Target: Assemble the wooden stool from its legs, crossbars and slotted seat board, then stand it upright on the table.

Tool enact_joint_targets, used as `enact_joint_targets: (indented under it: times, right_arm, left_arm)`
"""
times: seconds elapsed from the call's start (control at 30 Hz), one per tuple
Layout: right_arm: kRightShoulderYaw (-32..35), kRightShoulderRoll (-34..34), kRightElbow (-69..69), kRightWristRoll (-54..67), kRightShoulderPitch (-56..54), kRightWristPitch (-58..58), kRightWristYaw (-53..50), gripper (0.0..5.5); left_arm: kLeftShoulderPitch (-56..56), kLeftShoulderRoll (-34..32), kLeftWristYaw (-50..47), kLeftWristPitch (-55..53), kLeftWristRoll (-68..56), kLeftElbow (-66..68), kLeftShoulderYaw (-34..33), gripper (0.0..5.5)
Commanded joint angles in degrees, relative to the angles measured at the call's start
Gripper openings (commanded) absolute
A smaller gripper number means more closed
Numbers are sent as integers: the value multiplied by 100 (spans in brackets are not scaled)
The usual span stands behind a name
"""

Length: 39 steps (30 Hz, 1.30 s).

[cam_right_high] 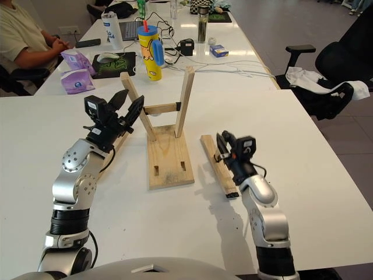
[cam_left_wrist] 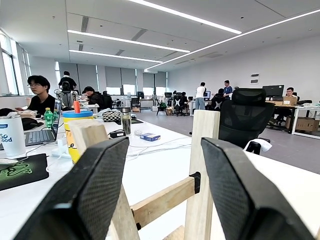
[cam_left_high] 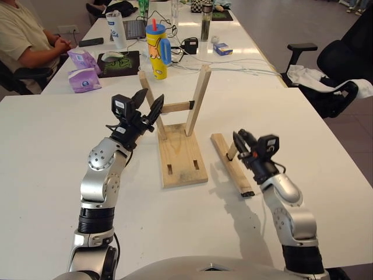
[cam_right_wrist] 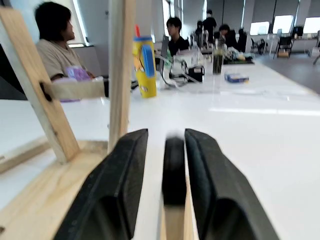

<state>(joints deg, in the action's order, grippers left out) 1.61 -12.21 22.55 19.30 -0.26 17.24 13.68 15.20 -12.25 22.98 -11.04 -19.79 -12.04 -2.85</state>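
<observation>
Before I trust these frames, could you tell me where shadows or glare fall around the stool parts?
Left eye view: soft overhead light, only faint shadows beside the seat board and the loose leg piece. Right wrist view: the table gleams white behind the upright leg. Left wrist view: ceiling strips glare, crossbar evenly lit.

Head eyes look down; both wrist cameras closely face the stool (cam_left_wrist: pixel 202 180).

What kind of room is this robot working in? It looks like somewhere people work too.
Most likely an open-plan office, perhaps doubling as a workshop or lab. Long white tables stand end to end, one with a laptop on it. A black office chair sits alongside, and strip lights run across a wide ceiling.
</observation>
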Motion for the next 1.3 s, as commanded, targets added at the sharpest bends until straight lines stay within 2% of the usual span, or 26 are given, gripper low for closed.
enact_joint_targets:
  times: [0.03, 0.23, 0.43, 0.8, 0.87, 0.93, 0.97, 1.07, 1.23, 1.3]
  right_arm:
    - [144, -154, 281, 26, -796, 652, -239, 134]
    - [66, -123, -338, -205, -2416, 771, -352, 134]
    - [64, 78, -677, -396, -2984, 497, -495, 134]
    - [155, 201, -503, -682, -2250, 204, -647, 134]
    - [223, 368, -819, -526, -1878, 505, -703, 134]
    - [-49, 407, -1464, -477, -1567, 1294, -555, 134]
    - [-397, 325, -1802, -540, -1392, 1764, -361, 134]
    - [-557, 281, -2089, -766, -982, 2311, -548, 134]
    - [-411, 178, -1918, -747, -1206, 2154, -614, 134]
    - [-294, 217, -1867, -768, -1350, 1681, -641, 134]
  left_arm:
    - [-99, -7, -21, -60, -6, -112, 11, 267]
    - [-84, 57, -107, -60, 4, -125, 15, 267]
    - [53, 78, -122, -76, -16, -71, 12, 267]
    - [1, 75, -125, -70, -27, -69, -26, 267]
    - [-4, 82, -129, -79, -29, -84, -20, 267]
    - [-15, 86, -137, -85, -24, -100, -11, 267]
    - [-10, 85, -130, -85, -27, -89, -9, 267]
    - [50, 65, -98, -95, -44, -28, -20, 267]
    - [78, 39, -121, -102, -65, -55, -78, 267]
    - [77, 50, -122, -83, -51, -29, -71, 267]
